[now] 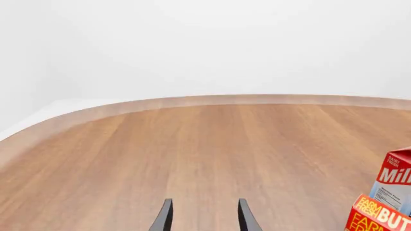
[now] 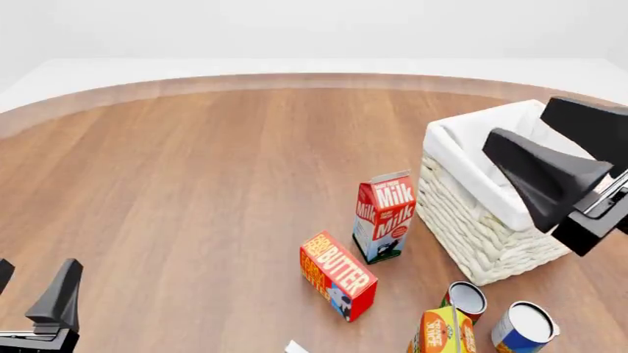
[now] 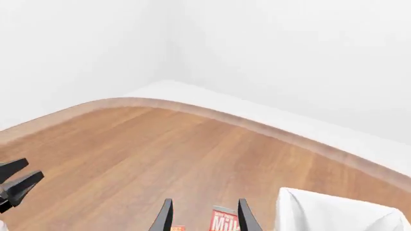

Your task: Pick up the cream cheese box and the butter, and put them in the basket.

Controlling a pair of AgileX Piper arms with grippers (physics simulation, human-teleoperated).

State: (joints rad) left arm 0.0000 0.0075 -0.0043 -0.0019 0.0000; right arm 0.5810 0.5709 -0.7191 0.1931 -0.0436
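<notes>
The butter (image 2: 339,276) lies on the wooden table near the front, a red and orange box with pale lettering; its corner also shows in the left wrist view (image 1: 378,216). The white wicker basket (image 2: 471,213) stands at the right. My right gripper (image 2: 517,123) hangs open above the basket's near rim, holding nothing. My left gripper (image 2: 37,268) is open at the front left, far from the butter, with nothing between its fingers (image 1: 165,216). I cannot make out the cream cheese box; only a small white corner (image 2: 294,346) shows at the bottom edge.
A red and white milk carton (image 2: 384,217) stands upright between the butter and the basket. Two open cans (image 2: 466,298) (image 2: 525,323) and an orange carton (image 2: 442,331) sit in front of the basket. The table's curved far edge (image 2: 294,81) runs along the back.
</notes>
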